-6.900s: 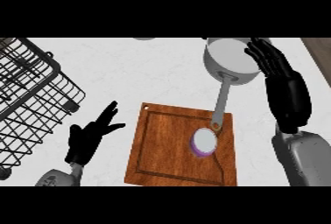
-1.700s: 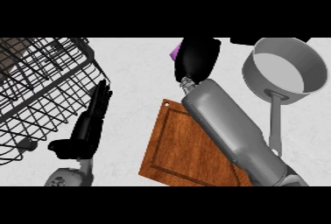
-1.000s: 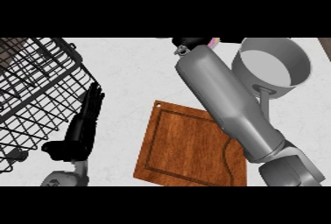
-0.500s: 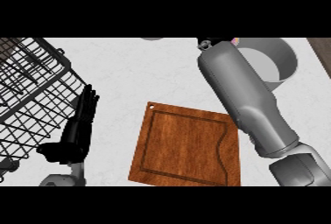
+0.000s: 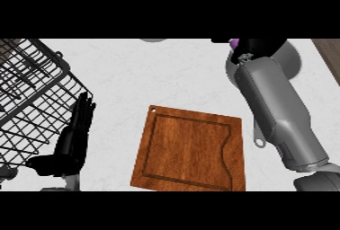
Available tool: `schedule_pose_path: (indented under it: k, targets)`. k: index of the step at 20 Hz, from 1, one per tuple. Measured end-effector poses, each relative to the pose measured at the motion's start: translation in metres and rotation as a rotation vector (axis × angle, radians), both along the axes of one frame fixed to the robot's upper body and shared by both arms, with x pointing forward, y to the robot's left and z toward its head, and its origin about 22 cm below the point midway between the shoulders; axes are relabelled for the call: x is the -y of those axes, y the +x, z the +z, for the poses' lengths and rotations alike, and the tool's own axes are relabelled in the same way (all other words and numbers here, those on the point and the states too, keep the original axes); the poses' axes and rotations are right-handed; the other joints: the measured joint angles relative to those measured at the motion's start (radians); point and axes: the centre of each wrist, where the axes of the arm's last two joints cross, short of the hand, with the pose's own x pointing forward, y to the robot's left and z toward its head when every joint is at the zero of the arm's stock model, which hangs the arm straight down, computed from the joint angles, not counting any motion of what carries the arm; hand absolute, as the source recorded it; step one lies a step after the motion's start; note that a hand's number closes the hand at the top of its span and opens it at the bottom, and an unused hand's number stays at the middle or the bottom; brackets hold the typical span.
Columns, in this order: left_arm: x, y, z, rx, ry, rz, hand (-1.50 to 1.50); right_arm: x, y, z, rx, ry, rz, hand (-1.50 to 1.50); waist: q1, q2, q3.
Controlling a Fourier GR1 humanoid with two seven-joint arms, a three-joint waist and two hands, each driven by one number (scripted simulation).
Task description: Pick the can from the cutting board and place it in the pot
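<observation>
— At the far right of the surface (image 5: pixel 166 72), what is the right arm doing?

— The grey right forearm (image 5: pixel 279 117) runs up from the lower right corner to the top edge. The right hand (image 5: pixel 256 45) shows there only as a black shape, directly over the pot (image 5: pixel 295 60).

— And the can?

— A sliver of purple, the can (image 5: pixel 233 43), peeks out at the left side of that hand, just under the top edge. The hand seems to be wrapped round it; most of the can is hidden. It sits above the pot's grey rim, but whether it touches the pot I cannot tell.

— How much of the pot shows?

— Only curved pieces of its wall on both sides of the forearm, and the end of its handle (image 5: pixel 259 141), with a small hole, beside the board's right edge.

— The cutting board?

— The wooden cutting board (image 5: pixel 189 150) lies flat in the lower middle, bare, with a hole near its upper left corner.

— The other hand?

— The left hand (image 5: pixel 79 119) is at the lower left, fingers straight and together, pointing up, holding nothing. It lies just beside the black wire rack (image 5: pixel 33 94), which fills the left side.
</observation>
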Motion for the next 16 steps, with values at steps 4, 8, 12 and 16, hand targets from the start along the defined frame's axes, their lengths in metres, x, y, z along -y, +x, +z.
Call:
schedule_pose_path:
  k: [4, 8, 12, 16]
  targets:
    - [0.003, 0.003, 0.001, 0.001, 0.004, 0.000, 0.00, 0.032, -0.005, -0.024, -0.048, 0.077, -0.025, 1.50, 0.000, 0.001, 0.000]
    - [0.004, 0.002, -0.003, 0.000, 0.009, -0.005, 0.00, 0.055, -0.007, -0.047, -0.103, 0.158, -0.077, 1.50, 0.006, 0.003, -0.001]
    - [0.004, 0.003, -0.001, 0.010, 0.007, -0.002, 0.00, 0.070, -0.013, -0.062, -0.155, 0.267, -0.152, -1.50, 0.003, -0.006, -0.004]
    - [0.001, 0.004, 0.001, 0.011, 0.008, 0.001, 0.00, 0.085, -0.021, -0.073, -0.139, 0.373, -0.147, -1.50, 0.002, -0.011, -0.008]
